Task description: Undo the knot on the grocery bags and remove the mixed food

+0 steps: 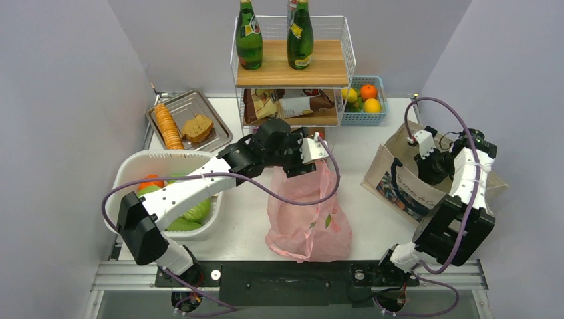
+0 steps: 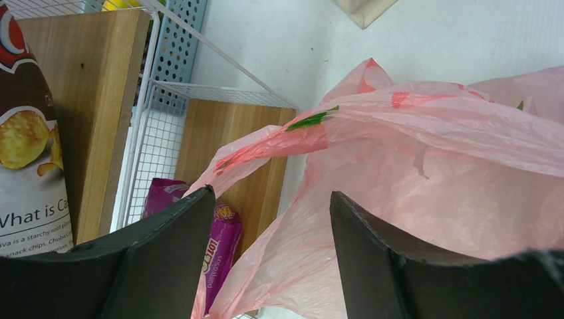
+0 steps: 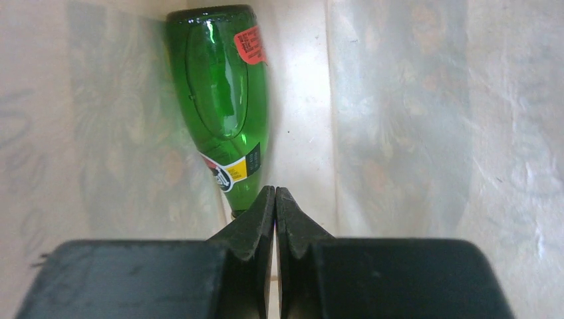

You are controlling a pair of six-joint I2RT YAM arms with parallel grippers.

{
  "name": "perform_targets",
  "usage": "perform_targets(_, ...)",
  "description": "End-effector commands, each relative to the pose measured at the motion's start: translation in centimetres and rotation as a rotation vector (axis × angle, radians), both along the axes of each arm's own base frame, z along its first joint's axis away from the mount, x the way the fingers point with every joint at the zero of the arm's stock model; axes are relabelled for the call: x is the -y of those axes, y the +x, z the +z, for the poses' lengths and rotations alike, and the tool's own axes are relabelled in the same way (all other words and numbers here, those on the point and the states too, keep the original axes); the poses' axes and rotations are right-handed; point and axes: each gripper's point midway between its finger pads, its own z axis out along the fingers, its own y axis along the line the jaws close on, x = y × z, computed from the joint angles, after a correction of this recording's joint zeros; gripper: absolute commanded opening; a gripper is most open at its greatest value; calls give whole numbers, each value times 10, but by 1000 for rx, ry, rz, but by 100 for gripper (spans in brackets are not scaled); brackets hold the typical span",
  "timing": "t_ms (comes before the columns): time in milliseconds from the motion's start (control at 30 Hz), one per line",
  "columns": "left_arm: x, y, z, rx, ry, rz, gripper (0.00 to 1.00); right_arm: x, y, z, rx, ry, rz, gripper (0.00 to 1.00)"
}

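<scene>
A: What sits on the table (image 1: 372, 143)?
B: One item is the pink grocery bag (image 1: 307, 222). It lies slumped at centre near the front edge, between the white tub (image 1: 143, 158) and the beige canvas tote (image 1: 392, 179).
A: Where is the left gripper (image 2: 271, 198) relative to the bag?
B: It is at the bag's far, upper end, just in front of the wire rack (image 1: 329, 70). The jaws stand wide apart. Loose pink film and a stretched band of it pass through the gap, and no pinch is visible. The knot cannot be picked out.
A: And the right gripper (image 3: 275, 193)?
B: It is down inside the tote, well apart from the pink bag. Its fingers are pressed fully together with nothing between them. A green glass bottle (image 3: 223, 106) lies on the tote's lining, neck end just left of the fingertips. Whether they touch cannot be told.
</scene>
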Motion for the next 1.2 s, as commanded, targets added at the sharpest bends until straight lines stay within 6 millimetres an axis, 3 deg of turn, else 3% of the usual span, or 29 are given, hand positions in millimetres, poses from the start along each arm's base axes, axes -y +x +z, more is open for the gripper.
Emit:
perform_targets(0,2,1,34,45,-111,2,62,-10,0,38,102,41,29,0)
perform_targets(400,16,4,62,50,-180,-20,62,-5,6,91,239,120,-52,0)
perform_targets(533,30,4,74,44,-193,-56,62,-3,7,101,261,151,-68,0)
perform_targets(633,53,1,85,56,-185,-131,65,-1,7,114,280,136,-83,0)
perform_targets(700,73,-2,88,45,-187,-180,66,2,9,130,313,123,-116,16)
perform_targets(733,82,-7,86,22,-186,-217,67,3,10,139,324,133,-162,34)
perform_targets(767,96,-4,88,18,-195,-242,67,10,17,152,368,105,-192,45)
perform_targets(800,105,-10,85,-1,-194,-287,67,13,17,162,386,111,-256,62)
perform_targets(867,127,-12,84,-11,-201,-345,67,34,24,182,456,38,-375,75)
perform_targets(933,146,-12,81,-13,-204,-391,67,54,28,198,520,-51,-440,80)
perform_targets(1000,163,-12,77,-18,-210,-419,67,71,27,201,532,-133,-477,83)
perform_targets(1067,175,-13,72,-21,-211,-441,67,84,27,193,496,-180,-496,85)
perform_targets(1167,187,-13,64,-13,-212,-467,68,88,26,165,380,-160,-457,85)
